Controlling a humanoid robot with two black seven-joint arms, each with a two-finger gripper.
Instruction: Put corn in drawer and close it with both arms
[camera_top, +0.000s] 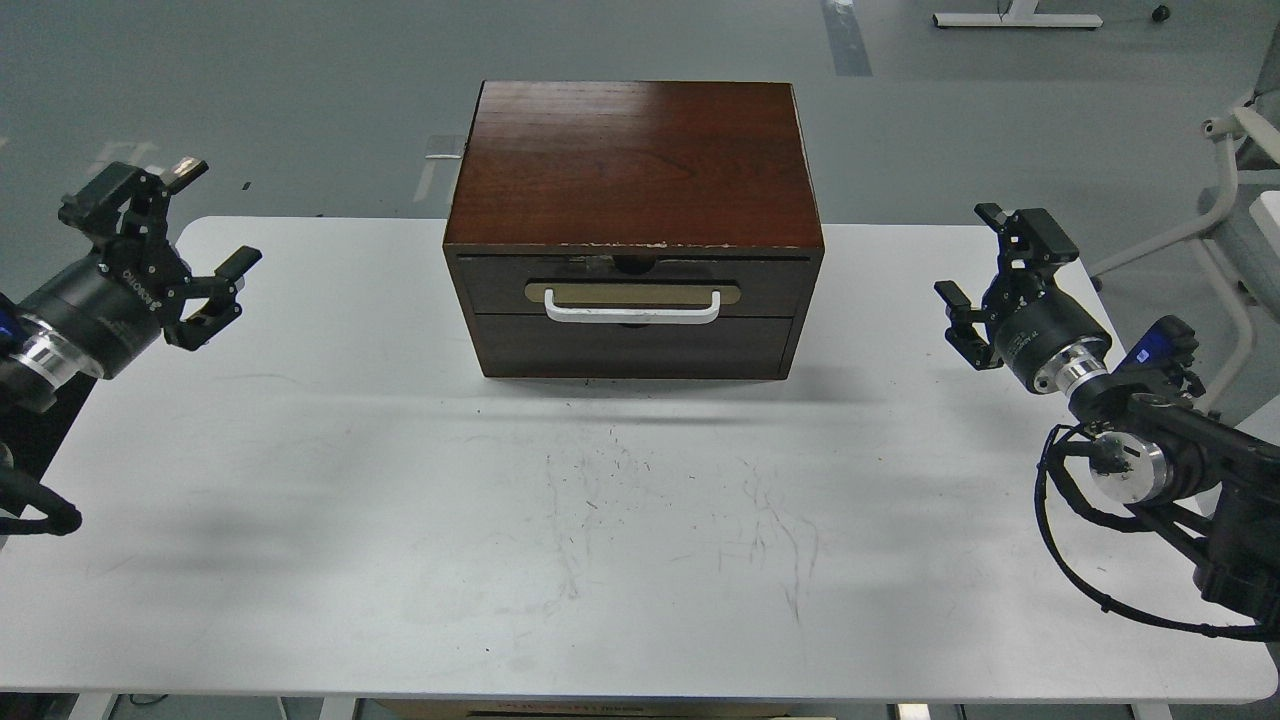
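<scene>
- Worktop (300, 560), white and scuffed, carries one thing: a dark red-brown wooden cabinet (634, 170) standing at its far middle.
- Drawer (634, 282), the upper front of that cabinet, sits flush and closed, its white handle (632, 310) across a beige plate.
- Left tool (190, 225) hangs over the worktop's left end with fingers spread wide apart, holding nothing and touching nothing.
- Right tool (975, 262) hangs off the right end, fingers likewise apart and empty, well away from the cabinet.
- Corn shows nowhere: not on the worktop, not in either tool. It may lie inside the closed drawer, but I cannot tell.
- Step, as I judge it: either everything is done or nothing has begun. If not begun, the next move calls for one tool to reach the handle and pull.
</scene>
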